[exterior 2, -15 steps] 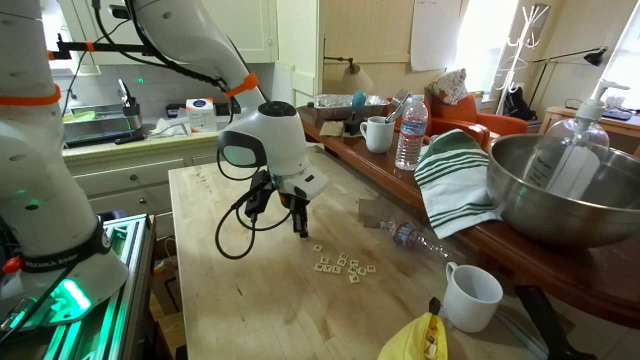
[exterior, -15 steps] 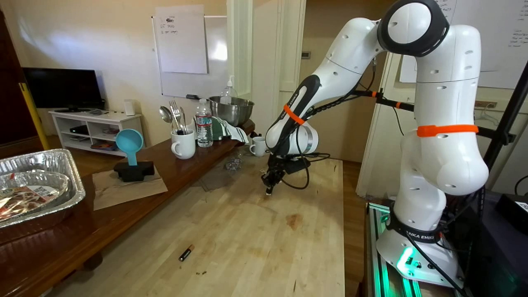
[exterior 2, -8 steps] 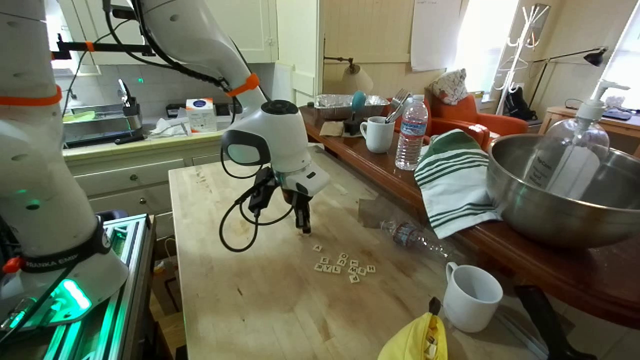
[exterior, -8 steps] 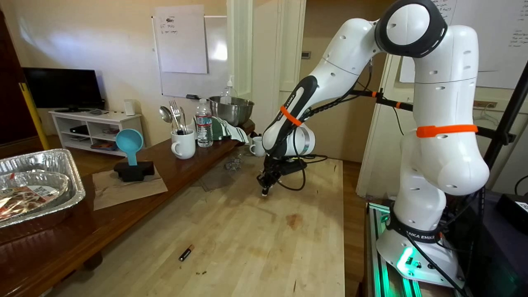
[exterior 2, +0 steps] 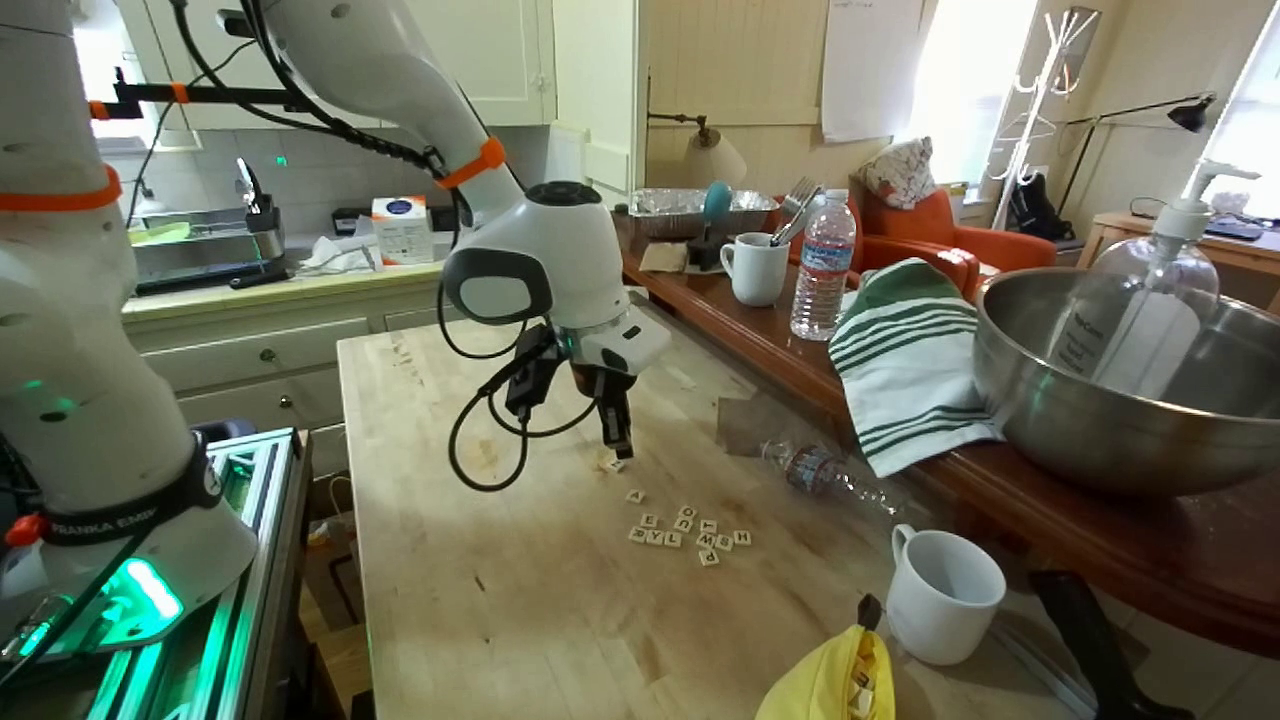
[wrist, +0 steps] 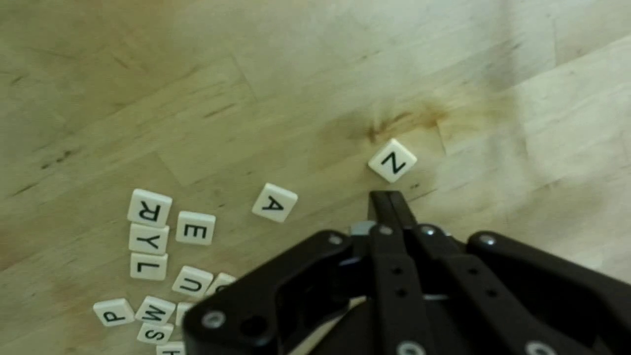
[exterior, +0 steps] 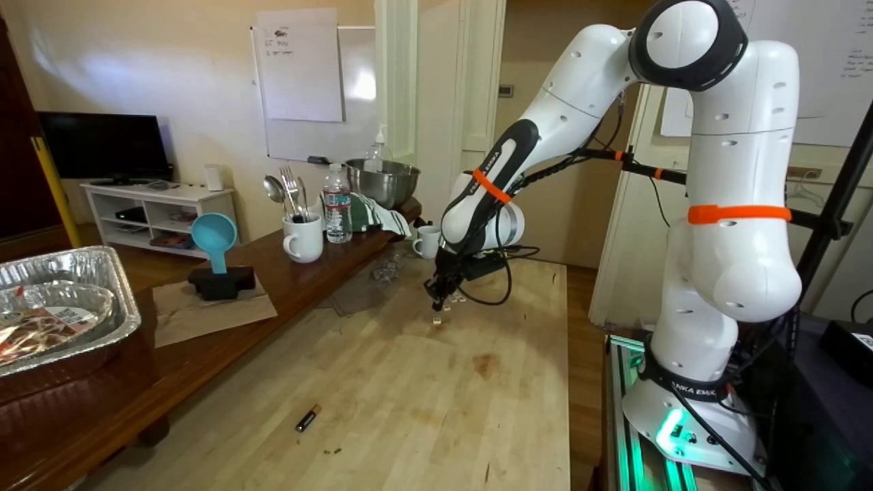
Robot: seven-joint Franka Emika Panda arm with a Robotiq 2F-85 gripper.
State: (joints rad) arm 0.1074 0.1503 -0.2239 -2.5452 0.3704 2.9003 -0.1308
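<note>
Near a tile (wrist: 392,160) reading N or Z, the gripper (wrist: 387,195) is clenched. A mug (exterior: 305,240) holds cutlery (exterior: 292,194), a bowl (exterior 2: 1115,430) a pump bottle (exterior 2: 1145,310).

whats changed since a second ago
The gripper has risen slightly, its shut fingers now clear of the nearest letter tile, which lies on the table; whether it held that tile before is unclear. The other tiles, yellow pouch and white mug beside it stayed put.
</note>
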